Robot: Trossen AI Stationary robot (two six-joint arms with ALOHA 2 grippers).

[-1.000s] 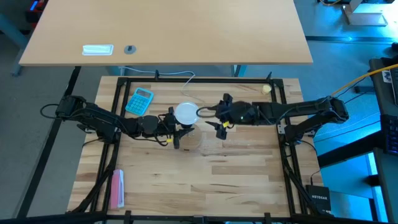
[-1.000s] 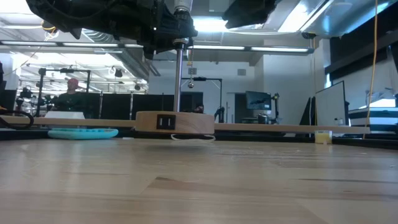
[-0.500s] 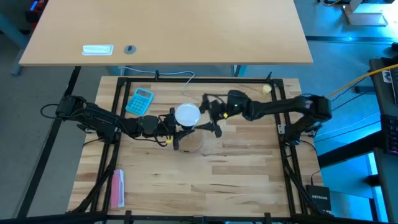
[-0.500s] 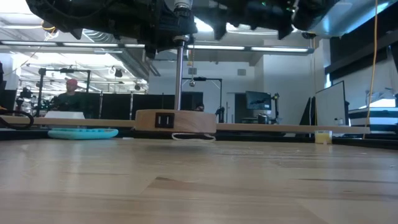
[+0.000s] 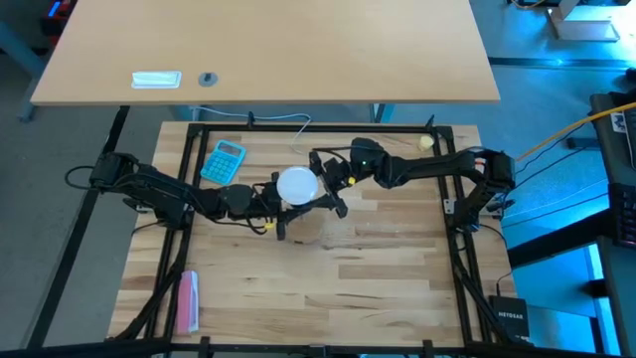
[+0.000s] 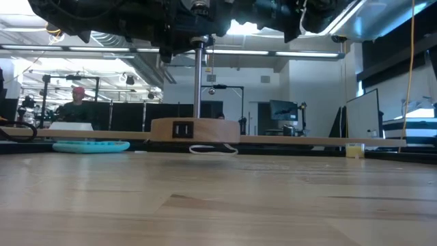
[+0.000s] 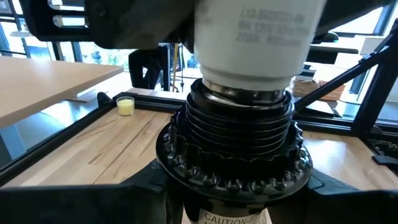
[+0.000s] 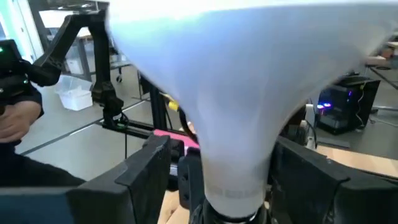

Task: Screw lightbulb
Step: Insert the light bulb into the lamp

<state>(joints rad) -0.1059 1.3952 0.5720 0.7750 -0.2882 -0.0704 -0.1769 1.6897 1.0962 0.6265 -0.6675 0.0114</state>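
The white lightbulb (image 5: 297,185) stands upright with its base in the black ribbed socket (image 7: 233,137) of a small lamp. A metal rod (image 6: 198,82) joins the socket to a round wooden disc (image 6: 194,131) that hangs just above the table. My left gripper (image 5: 281,207) reaches in level from the table's left, shut on the socket under the bulb. My right gripper (image 5: 326,184) comes level from the right. Its open fingers (image 8: 149,171) stand on either side of the bulb's tapering neck (image 8: 236,155). My left gripper pinches the black socket just below its ribbed collar (image 7: 186,186) between its two fingers, level from the table's left. The socket stays upright on its rod, with the disc off the table. My right gripper's fingers flank the bulb's neck; whether they touch it I cannot tell.
A teal calculator (image 5: 225,159) lies at the far left and a small yellowish candle (image 5: 425,142) at the far right. A pink object (image 5: 188,300) lies near the front left. A white cable (image 5: 283,121) runs off the far edge, and black frame rails (image 5: 191,179) border the table.
My right gripper has moved toward the table's left and a little to the front, in to the bulb. Its wrist has swung round, so its fingers now straddle the bulb's neck. The lamp and my left gripper have stayed put.
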